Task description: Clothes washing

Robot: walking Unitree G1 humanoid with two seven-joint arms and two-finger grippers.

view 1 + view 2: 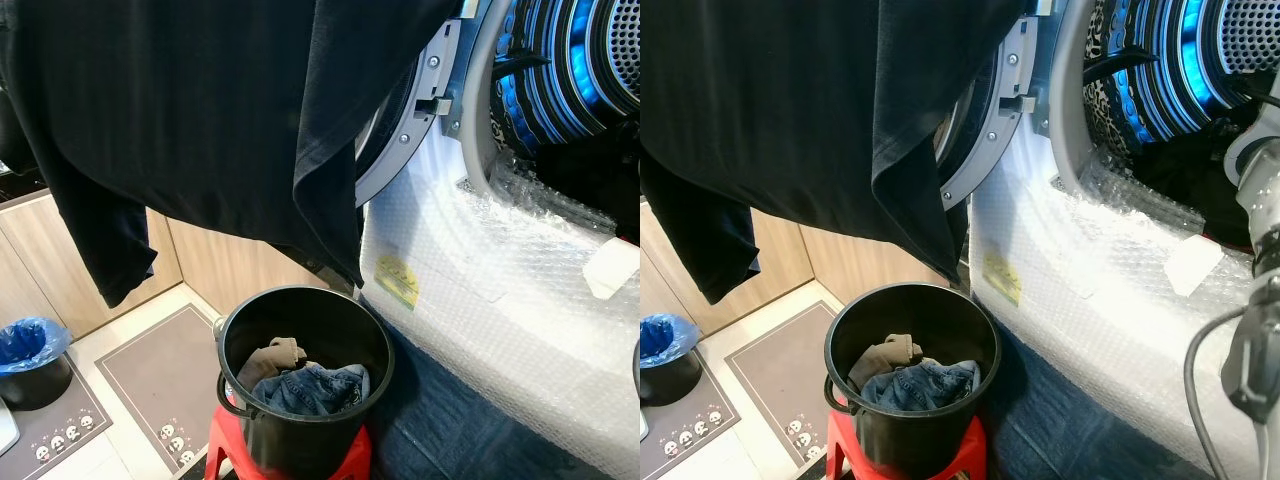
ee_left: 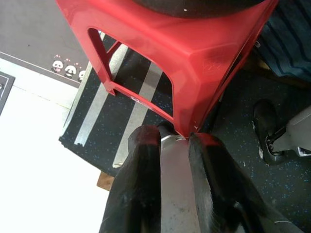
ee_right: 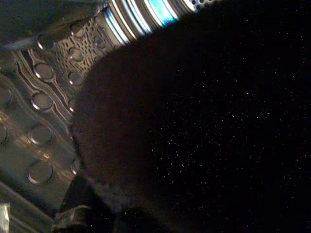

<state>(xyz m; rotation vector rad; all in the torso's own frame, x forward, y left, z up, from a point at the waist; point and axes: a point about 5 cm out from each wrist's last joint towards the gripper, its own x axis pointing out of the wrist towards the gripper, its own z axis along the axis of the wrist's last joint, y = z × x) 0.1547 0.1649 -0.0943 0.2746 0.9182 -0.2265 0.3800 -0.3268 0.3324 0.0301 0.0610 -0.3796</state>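
A large black garment (image 1: 200, 100) hangs across the top of the eye views, and its edge reaches the open washer door (image 1: 410, 120). The drum (image 1: 570, 60) glows blue inside. My right arm (image 1: 1255, 190) reaches toward the drum mouth. In the right wrist view dark cloth (image 3: 204, 121) lies close over the lens beside the dimpled drum wall (image 3: 39, 97). A black bucket (image 1: 225, 350) stands on a red stool (image 1: 225, 440) and holds blue jeans (image 1: 312, 388) and a beige cloth (image 1: 275, 355). My left gripper (image 2: 175, 138) hangs open by the stool (image 2: 194, 48).
Bubble wrap (image 1: 480, 260) covers the washer front below the drum. A dark bin with a blue bag (image 1: 30, 345) stands at the left on a grey panda mat (image 1: 160, 380). Wooden cabinets (image 1: 220, 260) back the floor. A dark rug (image 1: 440, 430) lies before the washer.
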